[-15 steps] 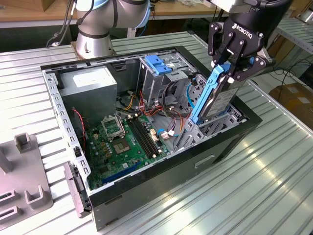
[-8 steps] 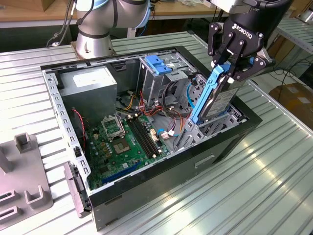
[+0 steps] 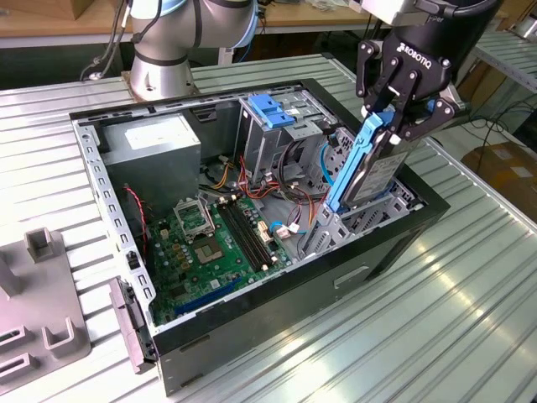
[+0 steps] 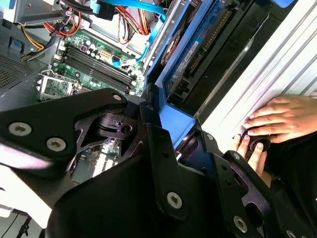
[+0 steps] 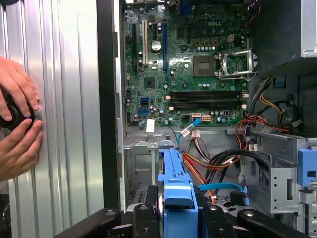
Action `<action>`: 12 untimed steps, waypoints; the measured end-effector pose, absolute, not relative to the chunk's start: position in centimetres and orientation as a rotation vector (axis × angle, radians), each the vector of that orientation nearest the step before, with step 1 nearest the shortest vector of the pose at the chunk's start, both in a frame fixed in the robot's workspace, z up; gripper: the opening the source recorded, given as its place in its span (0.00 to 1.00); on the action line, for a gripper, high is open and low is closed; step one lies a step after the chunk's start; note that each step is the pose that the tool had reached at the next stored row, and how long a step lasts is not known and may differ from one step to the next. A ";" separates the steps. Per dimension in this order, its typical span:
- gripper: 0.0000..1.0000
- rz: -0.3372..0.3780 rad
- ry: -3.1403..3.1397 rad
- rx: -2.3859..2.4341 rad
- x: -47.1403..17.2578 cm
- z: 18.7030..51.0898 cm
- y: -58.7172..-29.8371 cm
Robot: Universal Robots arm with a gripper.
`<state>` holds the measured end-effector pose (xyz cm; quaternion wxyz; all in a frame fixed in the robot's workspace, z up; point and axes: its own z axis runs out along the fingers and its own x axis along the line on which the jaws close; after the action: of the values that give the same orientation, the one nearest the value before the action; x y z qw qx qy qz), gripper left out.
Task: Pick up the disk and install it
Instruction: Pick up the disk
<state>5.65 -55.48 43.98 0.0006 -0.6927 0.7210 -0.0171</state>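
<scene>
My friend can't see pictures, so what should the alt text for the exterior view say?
The black gripper holds the disk, a grey drive with a blue frame, tilted on end, its lower end inside the open computer case. The case lies on a ribbed metal table, its green motherboard showing.

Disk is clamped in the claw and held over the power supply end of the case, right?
No. The claw does clamp the disk, but the exterior view shows it over the drive bay at that view's right end, opposite the power supply.
</scene>
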 end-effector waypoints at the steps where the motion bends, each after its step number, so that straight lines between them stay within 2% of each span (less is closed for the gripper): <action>1: 0.37 -0.054 2.264 -2.175 5.7 43.9 -55.5; 12: 0.37 -0.054 2.265 -2.175 5.6 43.5 -55.5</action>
<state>5.65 -55.49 43.46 0.0005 -0.6927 0.7211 -0.0171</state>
